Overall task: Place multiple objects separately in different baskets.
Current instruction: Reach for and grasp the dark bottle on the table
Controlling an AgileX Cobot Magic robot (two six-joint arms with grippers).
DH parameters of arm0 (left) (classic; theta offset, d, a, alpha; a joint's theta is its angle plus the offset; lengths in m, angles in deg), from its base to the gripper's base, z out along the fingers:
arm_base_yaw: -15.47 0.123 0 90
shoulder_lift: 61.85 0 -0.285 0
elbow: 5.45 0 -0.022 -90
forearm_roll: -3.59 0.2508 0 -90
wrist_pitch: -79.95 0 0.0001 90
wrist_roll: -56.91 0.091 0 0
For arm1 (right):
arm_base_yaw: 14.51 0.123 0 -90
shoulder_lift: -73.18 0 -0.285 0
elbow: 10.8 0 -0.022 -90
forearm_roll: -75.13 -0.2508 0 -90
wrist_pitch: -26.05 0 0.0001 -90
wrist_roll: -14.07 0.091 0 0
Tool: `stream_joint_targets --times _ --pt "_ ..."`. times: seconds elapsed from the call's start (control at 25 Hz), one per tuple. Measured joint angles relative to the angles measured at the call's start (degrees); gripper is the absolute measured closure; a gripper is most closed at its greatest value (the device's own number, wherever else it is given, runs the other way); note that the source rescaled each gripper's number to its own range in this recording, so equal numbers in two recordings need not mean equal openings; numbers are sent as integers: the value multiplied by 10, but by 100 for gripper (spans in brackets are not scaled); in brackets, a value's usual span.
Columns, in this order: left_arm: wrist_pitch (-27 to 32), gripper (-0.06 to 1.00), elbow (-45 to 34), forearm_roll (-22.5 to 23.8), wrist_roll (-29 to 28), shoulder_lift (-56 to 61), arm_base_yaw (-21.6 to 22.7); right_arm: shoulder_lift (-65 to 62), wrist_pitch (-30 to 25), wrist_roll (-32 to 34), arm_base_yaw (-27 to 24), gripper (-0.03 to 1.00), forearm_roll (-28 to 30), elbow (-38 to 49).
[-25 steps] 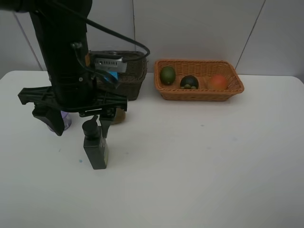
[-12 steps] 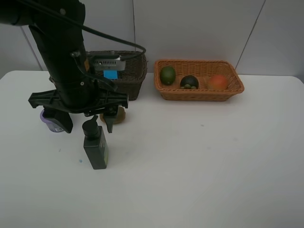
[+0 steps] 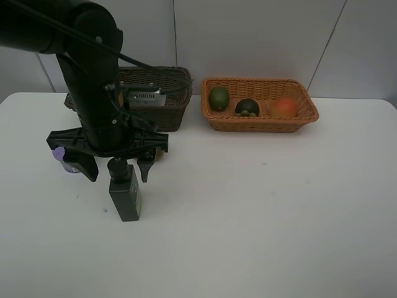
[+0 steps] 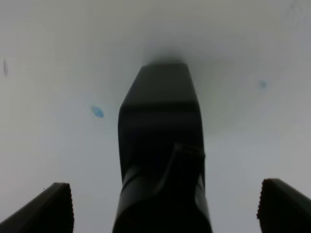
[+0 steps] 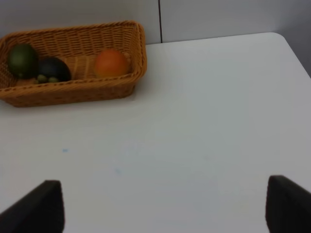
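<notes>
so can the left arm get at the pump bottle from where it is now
Probably yes. The left hand is open and sits right over the dark green pump bottle, with a finger on either side of its pump head and nothing else in the gap. The bottle stands upright.

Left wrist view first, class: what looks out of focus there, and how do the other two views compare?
Left wrist view: the dark bottle is close and blurred, a soft shadow beyond it. Right wrist view: the orange basket is fairly sharp, the near fingertips blurred. Exterior high view: even light, the black arm shows little detail.
</notes>
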Motion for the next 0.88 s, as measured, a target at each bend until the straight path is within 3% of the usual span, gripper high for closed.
stream_joint_targets --times 0.88 --pt "-43 -6 -29 -21 19 -41 11 0 0 0 0 -3 0 0"
